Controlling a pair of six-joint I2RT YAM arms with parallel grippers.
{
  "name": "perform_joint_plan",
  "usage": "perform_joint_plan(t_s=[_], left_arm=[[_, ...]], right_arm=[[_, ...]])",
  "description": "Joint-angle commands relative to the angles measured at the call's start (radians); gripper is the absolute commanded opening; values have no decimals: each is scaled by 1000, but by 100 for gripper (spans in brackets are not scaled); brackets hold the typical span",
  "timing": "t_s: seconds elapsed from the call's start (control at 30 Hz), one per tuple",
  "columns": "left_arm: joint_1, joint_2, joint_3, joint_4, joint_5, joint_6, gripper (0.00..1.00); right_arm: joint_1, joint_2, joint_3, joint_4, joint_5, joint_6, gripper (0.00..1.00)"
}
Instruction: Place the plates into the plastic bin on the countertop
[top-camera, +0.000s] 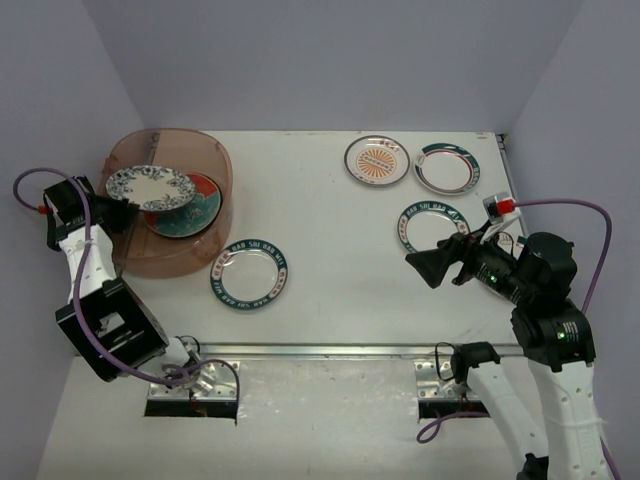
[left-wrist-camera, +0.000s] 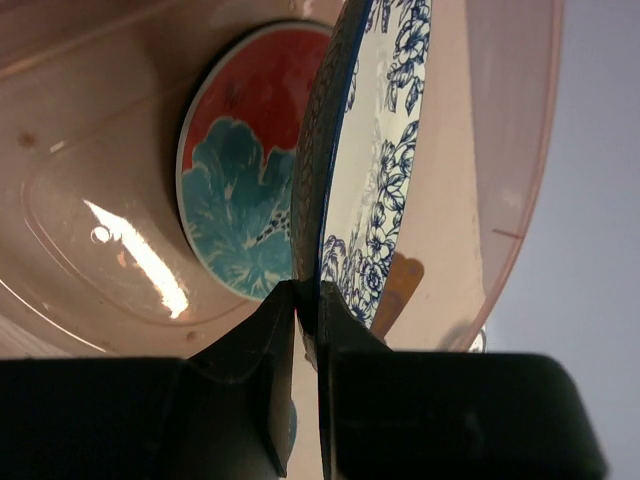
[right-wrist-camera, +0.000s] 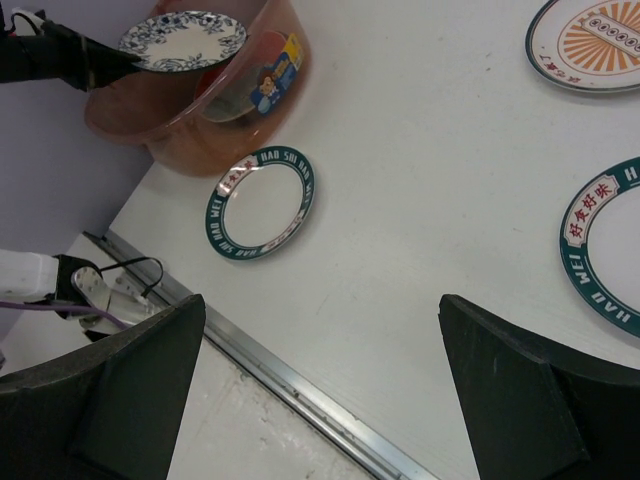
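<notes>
Blue floral plate (top-camera: 150, 186) pinched by left claw (left-wrist-camera: 306, 308) above plastic bin (top-camera: 165, 260).

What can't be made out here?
- Top view: red-and-teal plate partly under the blue floral plate held by left gripper.
- Top view: right-hand lettered plate partly behind the right gripper.
- Right wrist: orange sunburst plate cut off by frame edge.

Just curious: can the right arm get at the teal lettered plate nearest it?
Probably yes: that teal lettered plate lies bare beside the right arm, whose jaws gape; nothing stands between.
</notes>
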Motion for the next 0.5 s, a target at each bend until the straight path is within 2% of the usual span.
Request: perform_joint_plan(t_s=[0.0,0.13,0.27,0.47], left_arm=[[-25,-24,30,206,84,-17,0],[-78,30,29,217,48,-6,0],[-144,155,52,225,32,-5,0],[-166,232,68,191,-10,2,3]], right_arm=[[-1,-8,6,60,-20,-10,99],[-1,-2,6,72,-31,-4,99],[-1,0,7,74,-38,-2,99],[-1,1,11,65,-36,-4,99]])
